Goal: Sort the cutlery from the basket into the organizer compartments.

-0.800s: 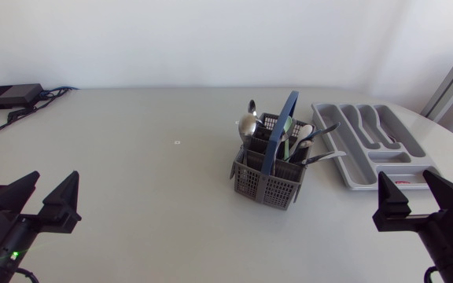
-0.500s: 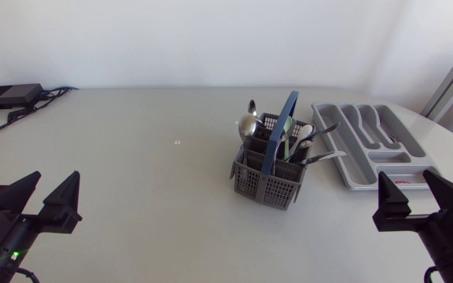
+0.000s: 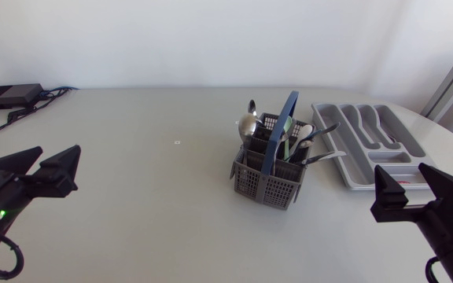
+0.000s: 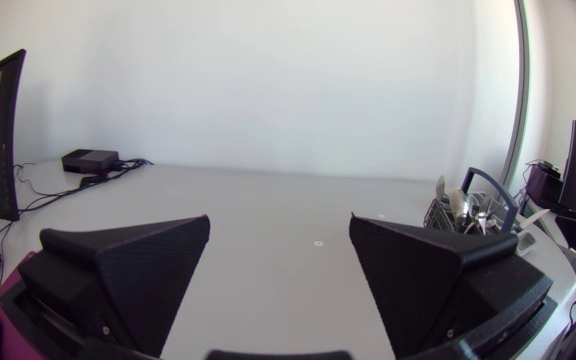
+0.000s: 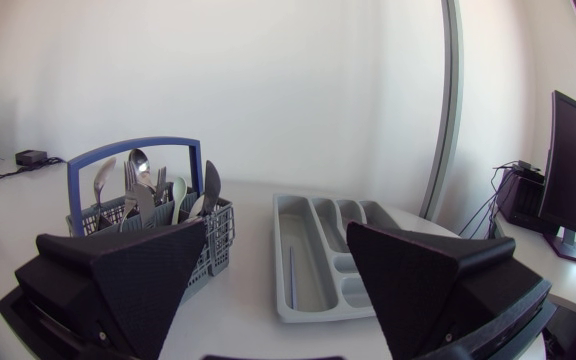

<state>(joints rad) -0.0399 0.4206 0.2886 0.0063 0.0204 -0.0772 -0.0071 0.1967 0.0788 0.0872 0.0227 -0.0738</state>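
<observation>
A grey mesh cutlery basket [image 3: 267, 179] with a blue handle stands right of the table's middle, holding several spoons, forks and knives upright. The grey organizer tray [image 3: 348, 165] lies just to its right, a thin bluish item in its left compartment. My left gripper [image 3: 44, 167] hangs open over the table's left edge, far from the basket. My right gripper [image 3: 417, 194] is open near the front right, just in front of the organizer. In the right wrist view the basket [image 5: 154, 235] and organizer [image 5: 313, 290] lie ahead of the open gripper [image 5: 276, 268]. The left wrist view shows the basket [image 4: 473, 212] far ahead beyond its gripper [image 4: 280, 262].
A small black box [image 3: 9, 95] with cables [image 3: 30, 108] sits at the table's far left corner. The table's curved edge [image 3: 450, 134] runs close behind the organizer on the right. Bare tabletop spreads between the left arm and the basket.
My left gripper has risen and swung slightly away from the front edge. My right gripper shifted a little. Basket and organizer have not moved.
</observation>
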